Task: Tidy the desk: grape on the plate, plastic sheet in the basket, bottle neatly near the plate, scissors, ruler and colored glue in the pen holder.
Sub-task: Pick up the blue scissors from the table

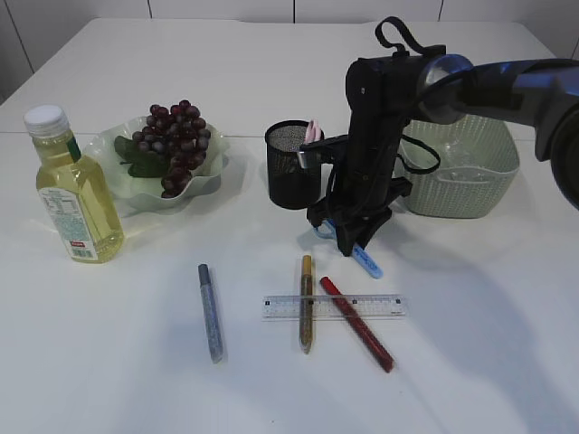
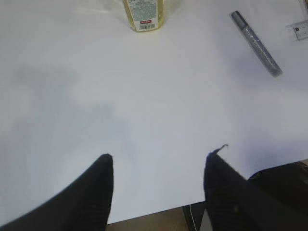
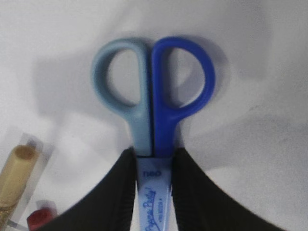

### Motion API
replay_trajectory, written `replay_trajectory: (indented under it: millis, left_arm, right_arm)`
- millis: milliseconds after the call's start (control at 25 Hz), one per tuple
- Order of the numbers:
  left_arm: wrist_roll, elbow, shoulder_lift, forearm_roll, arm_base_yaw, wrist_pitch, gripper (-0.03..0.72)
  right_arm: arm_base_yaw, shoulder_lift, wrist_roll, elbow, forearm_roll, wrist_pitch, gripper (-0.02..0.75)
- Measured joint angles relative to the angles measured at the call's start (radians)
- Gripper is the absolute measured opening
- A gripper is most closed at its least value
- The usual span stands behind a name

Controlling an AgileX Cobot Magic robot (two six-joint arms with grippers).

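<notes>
Right wrist view: right gripper point(image 3: 153, 185) clamped on scissors point(image 3: 153, 103) at the sheath just under the handles, loops ahead of the fingertips. Stiff, light, slick plastic; grip there, near the pivot.

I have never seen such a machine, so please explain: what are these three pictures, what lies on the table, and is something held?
It is a robot with two arms. One picture looks at the table from the front; the others come from cameras on each wrist. On the table: a bottle, grapes on a plate, a mesh pen holder, a basket, a ruler and three glue pens. The right hand is closed on blue scissors. The left hand is open and holds nothing.
</notes>
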Motion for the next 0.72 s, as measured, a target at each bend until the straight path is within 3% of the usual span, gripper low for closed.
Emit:
replay_trajectory:
  millis: [280,720]
  left_arm:
    - [0.0,0.0,0.0,0.0,0.0,0.0,0.435]
    - [0.0,0.0,0.0,0.0,0.0,0.0,0.434]
  right_arm:
    - [0.0,0.0,0.0,0.0,0.002,0.0,0.182]
    - [0.0,0.0,0.002,-0.002,0.002,-0.002,0.179]
